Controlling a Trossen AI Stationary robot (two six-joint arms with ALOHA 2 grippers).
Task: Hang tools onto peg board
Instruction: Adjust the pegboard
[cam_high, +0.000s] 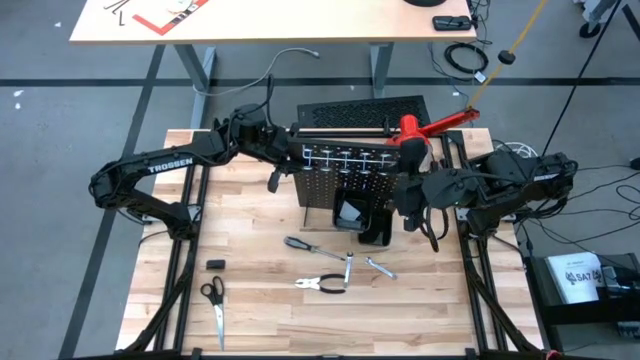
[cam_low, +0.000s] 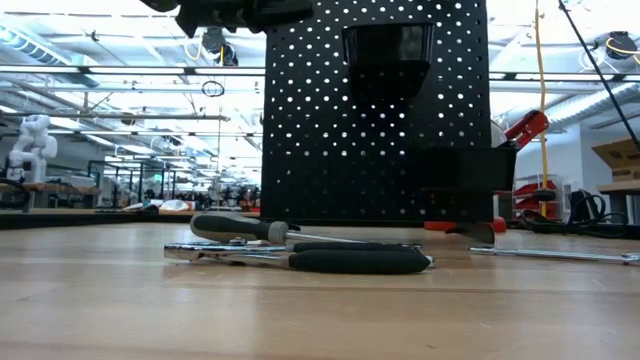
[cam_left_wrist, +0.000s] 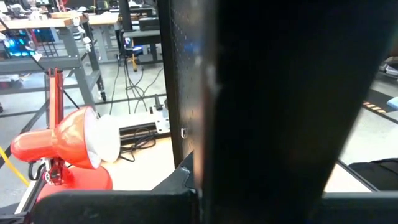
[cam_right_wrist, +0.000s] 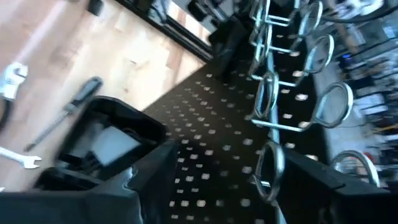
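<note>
White "TROSSEN" lettering on the left arm (cam_high: 172, 164), left claw (cam_high: 283, 143) at the peg board's left edge, grip unclear, right claw (cam_right_wrist: 217, 180) spread wide beside its rings (cam_right_wrist: 267, 93), holding nothing, tools (cam_high: 330, 268) on the tabletop (cam_high: 260, 300).

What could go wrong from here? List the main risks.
1. The right gripper is close against the peg board by its rings; pulling away carelessly could snag a ring or nudge the board.
2. The left gripper sits at the board's other edge, so any push could tip the upright panel.
3. The screwdriver, pliers and wrench lie bunched together; picking one may drag another.
</note>
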